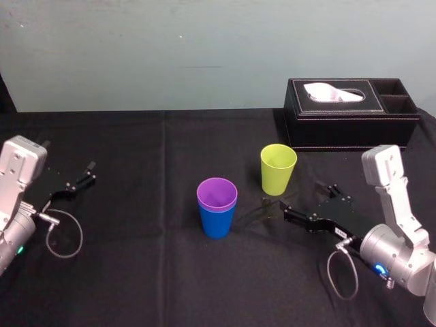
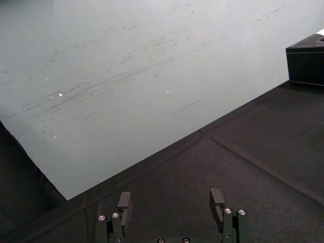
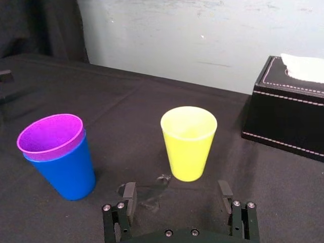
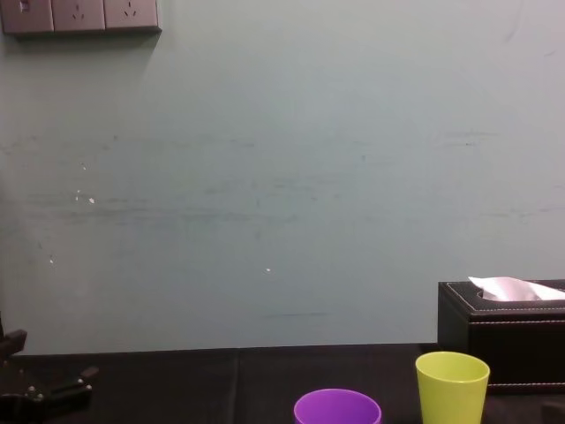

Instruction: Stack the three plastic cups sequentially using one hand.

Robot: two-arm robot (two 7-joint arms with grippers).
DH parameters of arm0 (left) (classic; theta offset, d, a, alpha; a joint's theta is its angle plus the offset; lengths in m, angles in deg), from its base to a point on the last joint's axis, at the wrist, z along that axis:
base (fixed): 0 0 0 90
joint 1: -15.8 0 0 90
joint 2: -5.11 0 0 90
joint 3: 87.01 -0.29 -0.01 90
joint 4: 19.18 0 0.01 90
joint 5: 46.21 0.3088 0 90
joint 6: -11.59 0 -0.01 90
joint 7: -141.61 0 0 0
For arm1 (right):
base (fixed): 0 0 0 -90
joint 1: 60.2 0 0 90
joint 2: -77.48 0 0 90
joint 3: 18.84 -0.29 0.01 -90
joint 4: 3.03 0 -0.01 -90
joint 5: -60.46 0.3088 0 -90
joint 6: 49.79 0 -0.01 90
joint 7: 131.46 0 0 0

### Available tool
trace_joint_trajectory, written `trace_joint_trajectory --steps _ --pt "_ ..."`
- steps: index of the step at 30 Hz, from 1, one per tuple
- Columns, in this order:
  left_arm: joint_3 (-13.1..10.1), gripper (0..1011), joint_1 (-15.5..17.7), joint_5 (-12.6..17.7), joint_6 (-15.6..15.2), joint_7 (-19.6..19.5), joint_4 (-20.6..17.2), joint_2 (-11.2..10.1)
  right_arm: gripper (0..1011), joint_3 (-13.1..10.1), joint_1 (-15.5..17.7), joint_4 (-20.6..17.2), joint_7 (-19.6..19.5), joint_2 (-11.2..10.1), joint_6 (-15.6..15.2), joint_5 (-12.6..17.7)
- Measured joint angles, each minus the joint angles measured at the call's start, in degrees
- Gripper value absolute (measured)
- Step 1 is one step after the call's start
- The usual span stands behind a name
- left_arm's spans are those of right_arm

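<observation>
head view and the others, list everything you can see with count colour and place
purple cup: one, purple, nested inside the blue cup
blue cup: one, blue, upright at mid-table
yellow-green cup: one, yellow-green, upright, apart from the pair, to their right and farther back
tissue box: one, black, back right, white tissue showing on top
tablecloth: one, black, covering the table
left hand: one, black, open, empty, parked at the table's left
right hand: one, black, open, empty, just short of the yellow-green cup

No text, brand or number could be read anywhere. A small pale label on the right end effector perhaps carried print, but it was too small to tell.
</observation>
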Motion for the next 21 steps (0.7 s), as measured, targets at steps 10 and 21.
trace_joint_trajectory --steps 10,21 --pt "0.00 1010 0.00 0.00 0.00 0.00 0.00 0.00 1003 0.30 -1.32 2.45 -0.07 1.33 0.09 -0.50" --pt "0.00 1010 0.00 0.00 0.00 0.00 0.00 0.00 1003 1.06 -3.99 4.57 -0.42 2.90 -0.60 -1.68"
